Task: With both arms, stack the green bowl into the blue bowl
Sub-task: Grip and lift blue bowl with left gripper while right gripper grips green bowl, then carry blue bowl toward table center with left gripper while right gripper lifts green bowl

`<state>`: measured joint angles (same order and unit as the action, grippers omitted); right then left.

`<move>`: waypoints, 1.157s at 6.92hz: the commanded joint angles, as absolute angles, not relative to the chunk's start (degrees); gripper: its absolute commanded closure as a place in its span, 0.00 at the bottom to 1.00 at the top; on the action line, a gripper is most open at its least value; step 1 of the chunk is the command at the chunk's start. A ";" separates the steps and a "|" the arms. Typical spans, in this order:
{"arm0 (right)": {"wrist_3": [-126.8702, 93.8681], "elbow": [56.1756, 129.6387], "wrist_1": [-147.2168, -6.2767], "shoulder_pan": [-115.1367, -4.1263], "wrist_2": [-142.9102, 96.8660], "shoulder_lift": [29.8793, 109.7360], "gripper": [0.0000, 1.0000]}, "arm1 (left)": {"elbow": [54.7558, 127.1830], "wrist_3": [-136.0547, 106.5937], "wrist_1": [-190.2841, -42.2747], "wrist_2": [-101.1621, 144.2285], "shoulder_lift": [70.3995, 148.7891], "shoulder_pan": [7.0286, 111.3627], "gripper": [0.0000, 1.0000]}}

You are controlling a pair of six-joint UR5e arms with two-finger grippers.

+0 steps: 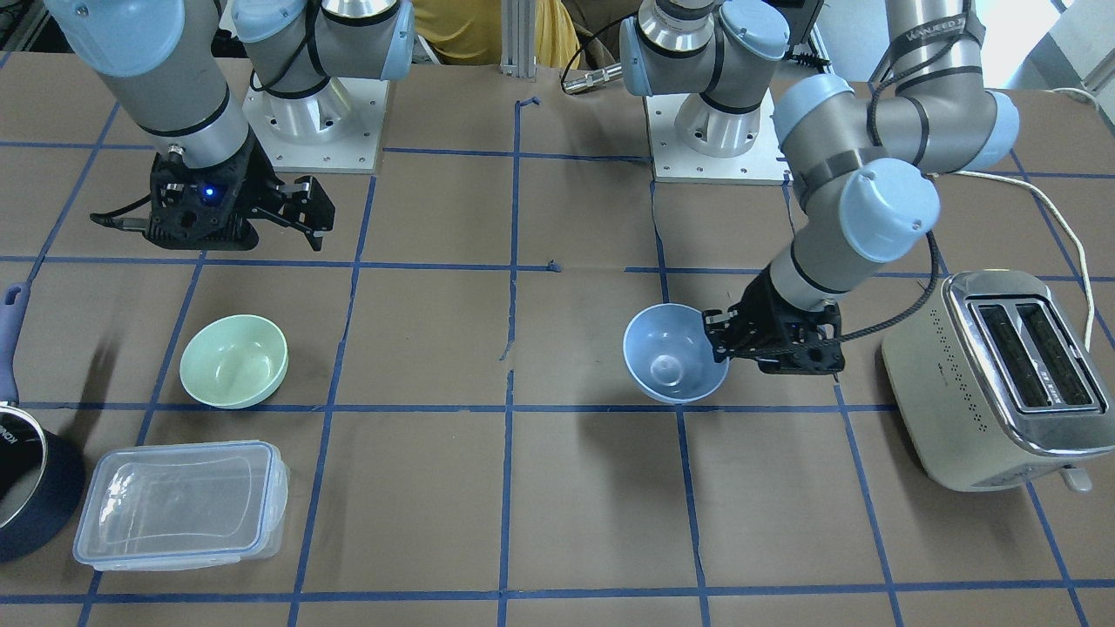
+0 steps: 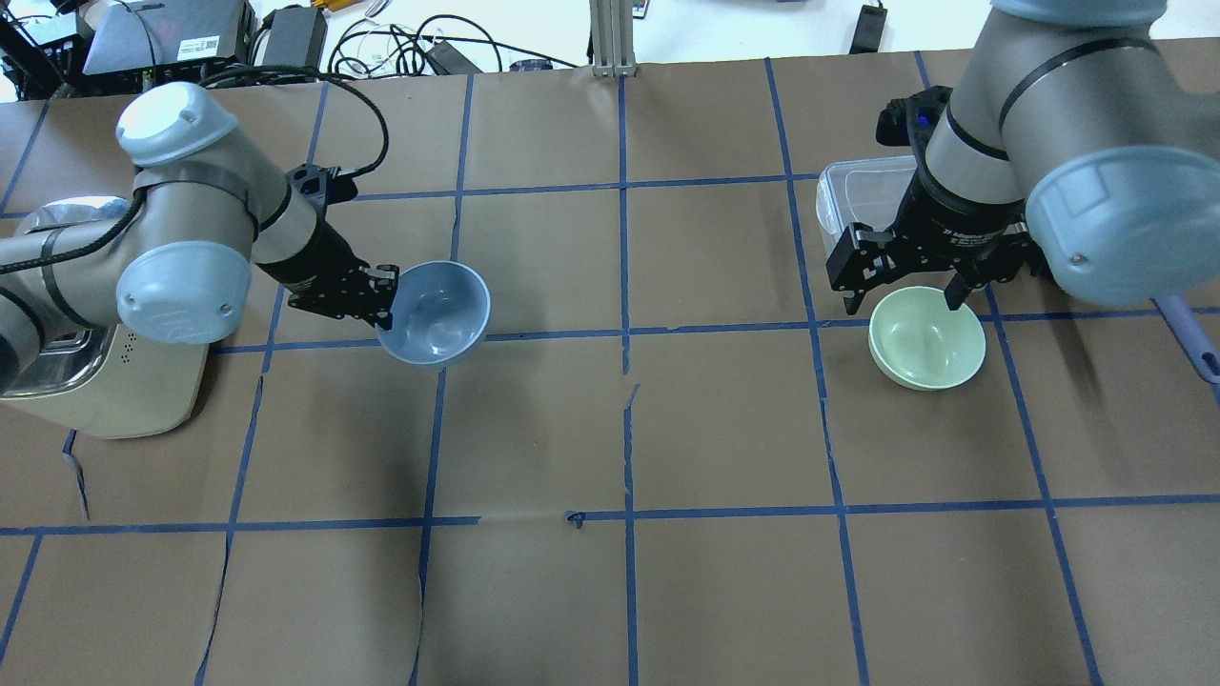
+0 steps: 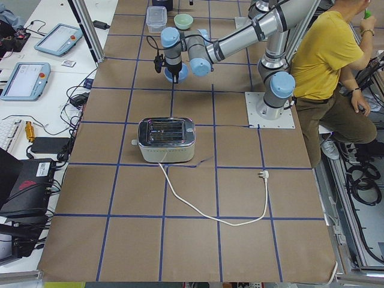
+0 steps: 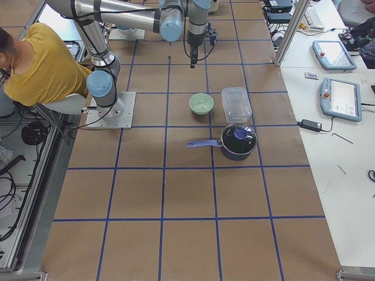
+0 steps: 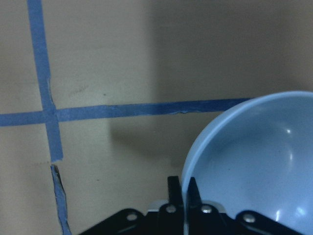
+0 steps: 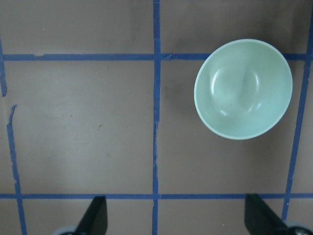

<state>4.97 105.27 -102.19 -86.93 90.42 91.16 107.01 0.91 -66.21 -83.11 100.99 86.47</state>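
The blue bowl (image 1: 669, 359) hangs tilted in my left gripper (image 1: 716, 335), which is shut on its rim. It seems slightly above the table, near the middle of the table's left half (image 2: 440, 310). The left wrist view shows the fingers (image 5: 172, 188) pinching the rim of the blue bowl (image 5: 259, 161). The green bowl (image 1: 233, 361) sits upright on the table on the right side (image 2: 926, 338). My right gripper (image 2: 904, 291) is open and empty, held high above the bowl's near rim. In the right wrist view the green bowl (image 6: 243, 89) lies ahead and to the right of the fingertips (image 6: 95, 215).
A toaster (image 1: 1002, 374) stands at the table's left end, its cord trailing behind. A clear lidded container (image 1: 179, 503) and a dark blue saucepan (image 1: 26, 488) sit beyond and beside the green bowl. A person in yellow (image 3: 330, 54) sits behind the robot.
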 commanded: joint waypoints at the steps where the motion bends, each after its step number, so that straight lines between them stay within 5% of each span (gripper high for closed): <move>1: 13.49 110.29 -117.72 -82.47 90.79 85.64 0.00 | 105.29 -14.95 -62.35 -82.45 102.74 97.26 1.00; 8: 19.94 115.66 -129.02 -79.98 89.65 75.25 0.00 | 103.89 -22.93 -43.68 -78.40 115.74 102.29 1.00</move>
